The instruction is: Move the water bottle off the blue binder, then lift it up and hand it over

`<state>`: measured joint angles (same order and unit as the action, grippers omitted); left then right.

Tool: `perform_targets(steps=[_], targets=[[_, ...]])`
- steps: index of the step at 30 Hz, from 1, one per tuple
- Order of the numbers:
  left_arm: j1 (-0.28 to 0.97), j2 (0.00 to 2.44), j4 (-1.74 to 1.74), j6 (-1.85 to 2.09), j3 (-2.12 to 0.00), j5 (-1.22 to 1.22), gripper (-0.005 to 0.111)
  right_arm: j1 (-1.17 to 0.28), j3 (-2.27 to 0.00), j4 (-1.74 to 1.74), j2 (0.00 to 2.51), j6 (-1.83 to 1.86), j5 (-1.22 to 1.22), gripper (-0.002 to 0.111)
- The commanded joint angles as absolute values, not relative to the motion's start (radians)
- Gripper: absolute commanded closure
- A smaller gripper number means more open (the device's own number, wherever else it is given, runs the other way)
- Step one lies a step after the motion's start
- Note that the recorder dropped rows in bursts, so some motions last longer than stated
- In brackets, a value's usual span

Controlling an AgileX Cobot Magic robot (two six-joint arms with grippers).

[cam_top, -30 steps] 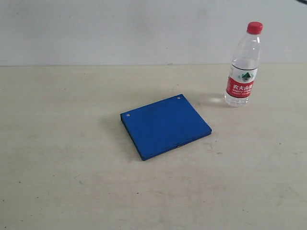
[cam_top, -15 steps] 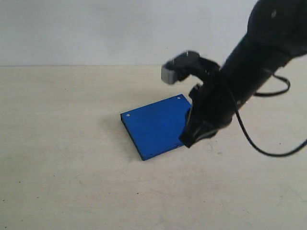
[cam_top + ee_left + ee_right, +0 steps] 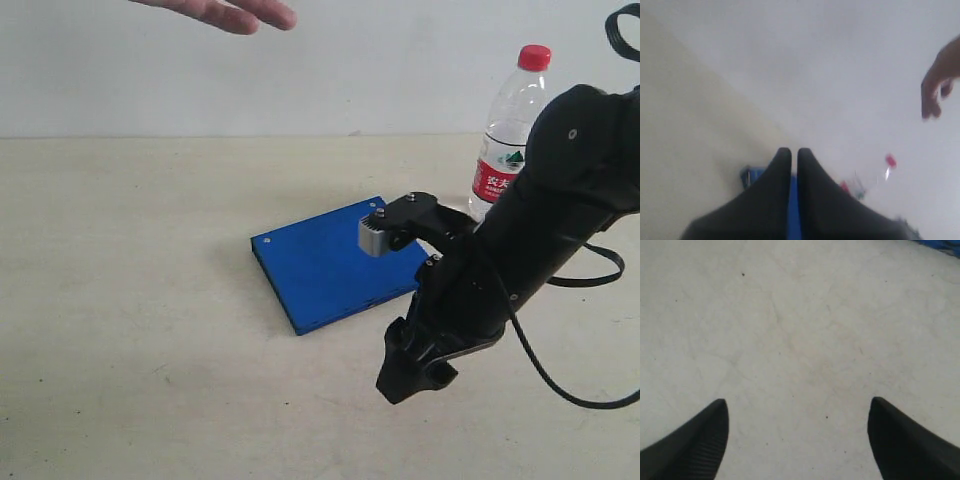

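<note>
Beside the blue binder (image 3: 320,265), water bottle (image 3: 515,115) upright.

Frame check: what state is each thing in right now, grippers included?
blue binder: closed, lying flat on the table.
water bottle: upright, red cap on, standing off the blue binder.
right gripper: open, empty, over bare table.
left gripper: shut, holding nothing.
person's hand: open, in the air, touching nothing.

Beige tabletop, bare wall
You are looking at a scuffed beige table (image 3: 120,350) meeting a bare whitish wall (image 3: 350,70) at its far edge, soft light falling evenly.
</note>
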<state>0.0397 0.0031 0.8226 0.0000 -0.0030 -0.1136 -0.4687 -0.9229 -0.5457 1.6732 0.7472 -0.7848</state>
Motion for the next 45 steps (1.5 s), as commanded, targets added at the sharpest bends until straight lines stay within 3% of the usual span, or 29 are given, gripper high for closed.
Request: perform_targets(steps=[1,6,9,16,20,24,29,31,35,37,42,45], targets=[[0.045,0.0,0.802,0.076,0.0,0.289,0.102,-0.471,-0.92,-0.543,1.667,0.663,-0.698,0.037],[0.045,0.069,0.439,-0.04,-0.144,0.023,0.102,-0.471,-0.92,-0.543,1.667,0.619,-0.696,0.039],[0.045,0.249,0.278,-0.049,-0.29,-0.016,0.102,-0.471,-0.92,-0.543,1.667,0.619,-0.709,0.039],[0.045,0.794,0.253,0.041,-0.506,-0.22,0.102,-0.471,-0.92,-0.543,1.65,0.673,-0.763,0.039],[0.086,1.041,0.311,0.046,-0.504,-0.157,0.102,-0.471,-0.92,-0.543,1.632,0.723,-0.641,0.039],[0.207,1.242,0.387,0.046,-0.504,-0.038,0.102,-0.469,-0.92,-0.558,1.666,0.63,-0.503,0.039],[0.35,1.42,0.36,0.054,-0.532,0.041,0.101,-0.469,-0.965,-0.673,1.751,0.642,-0.578,0.039],[0.36,1.459,0.336,0.054,-0.544,0.097,0.093,-0.462,-1.033,-0.669,1.769,0.657,-0.636,0.039],[0.36,1.561,0.331,-0.07,-0.603,0.321,0.066,-0.397,-1.158,-0.675,1.814,0.601,-0.627,0.039],[0.36,1.632,0.301,-0.171,-0.662,0.313,0.055,-0.342,-1.22,-0.719,1.864,0.536,-0.658,0.039],[0.36,1.786,0.098,-0.382,-0.766,0.26,0.051,-0.245,-1.35,-0.822,1.963,0.616,-0.88,0.039],[0.36,1.846,-0.006,-0.448,-0.791,0.254,0.052,-0.209,-1.395,-0.777,1.987,0.652,-0.875,0.039]])
